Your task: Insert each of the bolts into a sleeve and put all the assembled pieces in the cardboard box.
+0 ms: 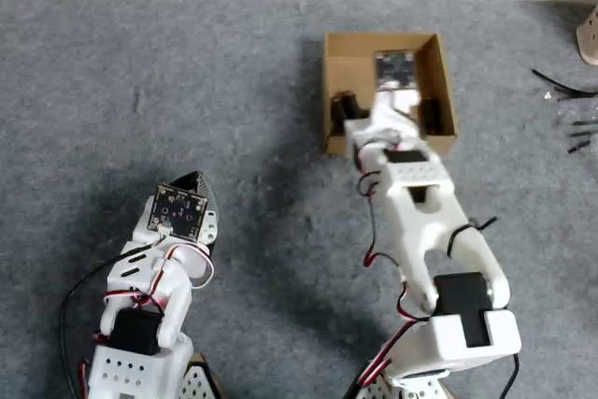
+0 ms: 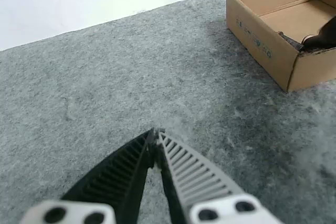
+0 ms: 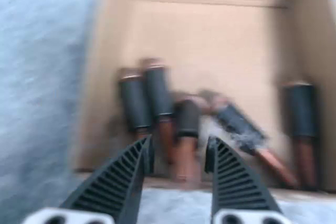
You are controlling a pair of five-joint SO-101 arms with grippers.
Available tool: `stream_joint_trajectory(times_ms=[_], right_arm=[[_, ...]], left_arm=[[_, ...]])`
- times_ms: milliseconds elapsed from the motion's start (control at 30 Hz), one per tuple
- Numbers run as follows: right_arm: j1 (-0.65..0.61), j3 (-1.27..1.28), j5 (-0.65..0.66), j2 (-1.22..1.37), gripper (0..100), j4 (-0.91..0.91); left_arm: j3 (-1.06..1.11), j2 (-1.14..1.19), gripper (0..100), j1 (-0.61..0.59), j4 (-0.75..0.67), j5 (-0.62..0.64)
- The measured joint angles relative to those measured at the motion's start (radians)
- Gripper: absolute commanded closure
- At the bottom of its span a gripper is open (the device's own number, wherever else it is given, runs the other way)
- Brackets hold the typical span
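Note:
The cardboard box (image 1: 337, 53) stands at the back of the grey felt table. Several assembled pieces, dark sleeves on copper bolts (image 3: 157, 98), lie inside the cardboard box (image 3: 210, 30) on its floor. My right gripper (image 3: 177, 145) hangs open over the box's near wall, with nothing between its fingers; in the high view the right arm (image 1: 397, 123) reaches over the box. My left gripper (image 2: 156, 136) is shut and empty, low over the felt at the front left (image 1: 192, 184), well away from the cardboard box (image 2: 262, 40).
Black cables and small dark parts (image 1: 572, 123) lie at the right edge of the table. Open grey felt (image 1: 168, 72) stretches across the left and middle. A white wall borders the back.

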Motion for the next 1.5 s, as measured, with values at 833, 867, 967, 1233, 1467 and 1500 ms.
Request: stream_joint_trajectory(times_ms=[833, 867, 967, 1233, 1467, 1500], right_arm=[[0.126, 0.003, 0.000, 0.000, 86.0, 0.021], [0.126, 0.003, 0.000, 0.000, 86.0, 0.021], [0.126, 0.021, 0.002, -0.009, 86.5, 0.026], [0.138, 0.292, 0.003, -0.350, 94.4, -0.034], [0.081, 0.692, 0.003, -0.779, 94.4, -0.137], [0.081, 0.743, 0.003, -0.839, 94.3, -0.141]], left_arm=[[0.000, 0.000, 97, 0.000, 0.000, 0.000], [0.000, 0.000, 97, 0.000, 0.000, 0.000], [0.000, 0.000, 97, 0.000, 0.000, 0.000], [0.000, 0.000, 97, 0.000, 0.000, 0.000], [0.000, 0.000, 97, 0.000, 0.000, 0.000], [0.000, 0.000, 97, 0.000, 0.000, 0.000]])
